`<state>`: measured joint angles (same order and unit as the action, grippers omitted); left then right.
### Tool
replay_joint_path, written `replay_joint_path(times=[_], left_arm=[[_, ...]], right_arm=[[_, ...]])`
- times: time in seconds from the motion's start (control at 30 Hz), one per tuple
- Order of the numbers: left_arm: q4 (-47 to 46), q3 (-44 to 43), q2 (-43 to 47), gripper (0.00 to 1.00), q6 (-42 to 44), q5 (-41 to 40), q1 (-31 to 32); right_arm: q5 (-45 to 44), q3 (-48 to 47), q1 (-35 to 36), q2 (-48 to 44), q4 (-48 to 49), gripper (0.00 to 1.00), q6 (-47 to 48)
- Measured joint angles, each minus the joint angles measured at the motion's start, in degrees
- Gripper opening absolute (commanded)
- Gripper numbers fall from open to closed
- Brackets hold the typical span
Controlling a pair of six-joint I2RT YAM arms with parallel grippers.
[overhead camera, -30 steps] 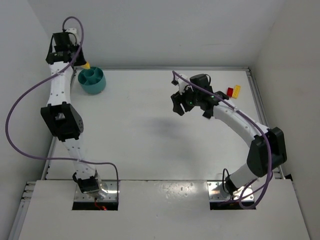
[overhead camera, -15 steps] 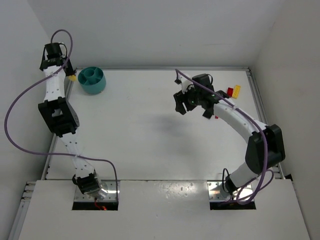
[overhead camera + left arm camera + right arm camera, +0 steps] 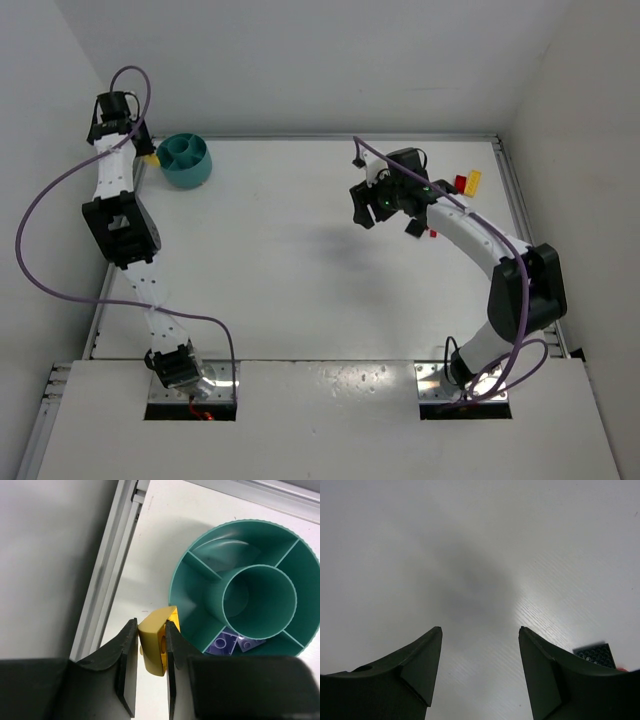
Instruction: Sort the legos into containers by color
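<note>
Two purple legos (image 3: 231, 642) are lying in one compartment of the teal bowl (image 3: 240, 524); our left gripper (image 3: 151, 630) is clamping a yellow lego (image 3: 155, 650) just outside the bowl's rim, perhaps touching its wall, we cannot tell; the metal rail (image 3: 107, 575) along the table edge is crowding it from the other side; our right gripper (image 3: 480, 632) is hanging with jaws apart, grasping nothing, over bare table (image 3: 470, 540); a black lego (image 3: 595, 655) is sitting on the table well below the fingers and to the right; a red lego (image 3: 461, 183) and a second yellow lego (image 3: 473, 181) are lying side by side, well apart from the bowl.
</note>
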<state>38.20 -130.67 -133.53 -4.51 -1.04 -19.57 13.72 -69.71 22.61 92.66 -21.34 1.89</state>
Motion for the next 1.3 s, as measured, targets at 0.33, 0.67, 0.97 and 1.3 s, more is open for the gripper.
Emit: replay_joint_path(times=[0.33, 0.67, 0.97, 1.3], left_arm=[[-1.4, -2.6, -0.7, 0.06, 0.2, 0.4, 1.0], [-2.5, -2.7, -3.1, 0.34, 0.7, 0.7, 2.4], [-2.8, -2.7, -4.6, 0.80, 1.1, -0.5, 2.3], [-3.2, 1.4, 8.3, 0.80, 0.9, 4.5, 2.6]], right_arm=[[0.4, 0.0, -0.5, 0.3, 0.1, 0.63, -0.1], [0.3, 0.0, -0.9, 1.2, 0.2, 0.65, -0.6], [-0.5, 0.0, -3.0, 1.9, 0.3, 0.65, -2.2], [-7.7, 0.1, -14.6, 1.1, -0.2, 0.62, -6.0]])
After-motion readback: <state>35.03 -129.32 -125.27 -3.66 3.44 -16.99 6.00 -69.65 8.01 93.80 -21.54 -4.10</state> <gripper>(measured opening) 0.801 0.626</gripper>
